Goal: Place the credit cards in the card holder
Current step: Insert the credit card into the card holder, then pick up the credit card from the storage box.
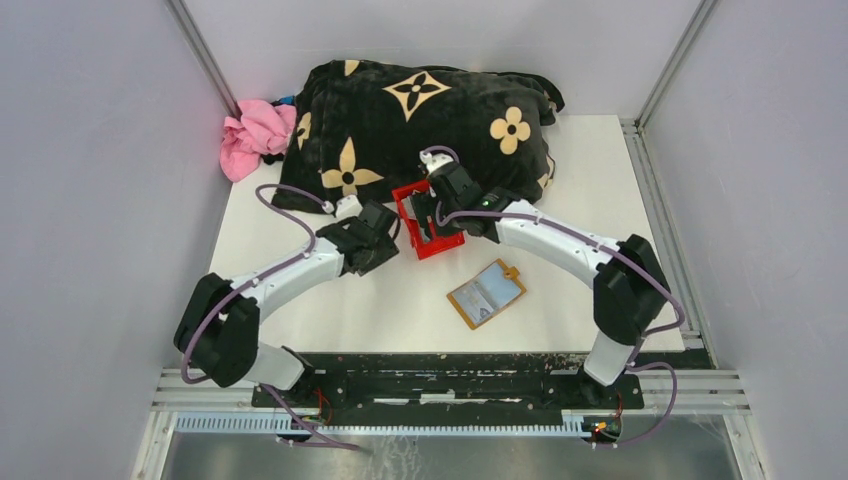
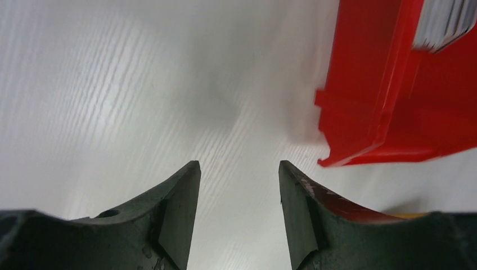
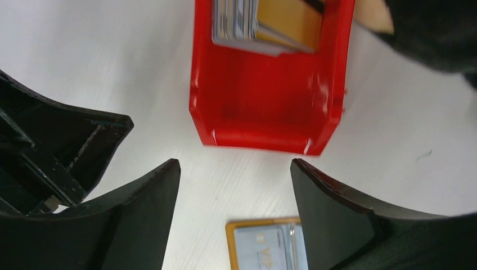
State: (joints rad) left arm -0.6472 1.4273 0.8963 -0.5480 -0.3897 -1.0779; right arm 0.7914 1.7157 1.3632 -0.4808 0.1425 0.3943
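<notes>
The credit cards [image 3: 239, 22] stand as a grey-silver stack in the far end of a red bin [image 3: 270, 107], next to a tan piece [image 3: 289, 19]. The card holder [image 1: 487, 295] lies open on the table, tan with pale pockets. In the right wrist view [image 3: 264, 247] one pocket holds a pale card marked VIP. My right gripper [image 3: 233, 163] is open and empty, above the bin. My left gripper [image 2: 237, 166] is open and empty, low over the table just left of the bin [image 2: 394, 84]. The cards' edges [image 2: 444, 22] show in that view too.
A black blanket with tan flowers [image 1: 420, 120] lies bunched across the back of the table, touching the bin's far end. A pink cloth [image 1: 255, 135] sits at the back left. The left gripper's body [image 3: 50, 152] is close by the bin's left side.
</notes>
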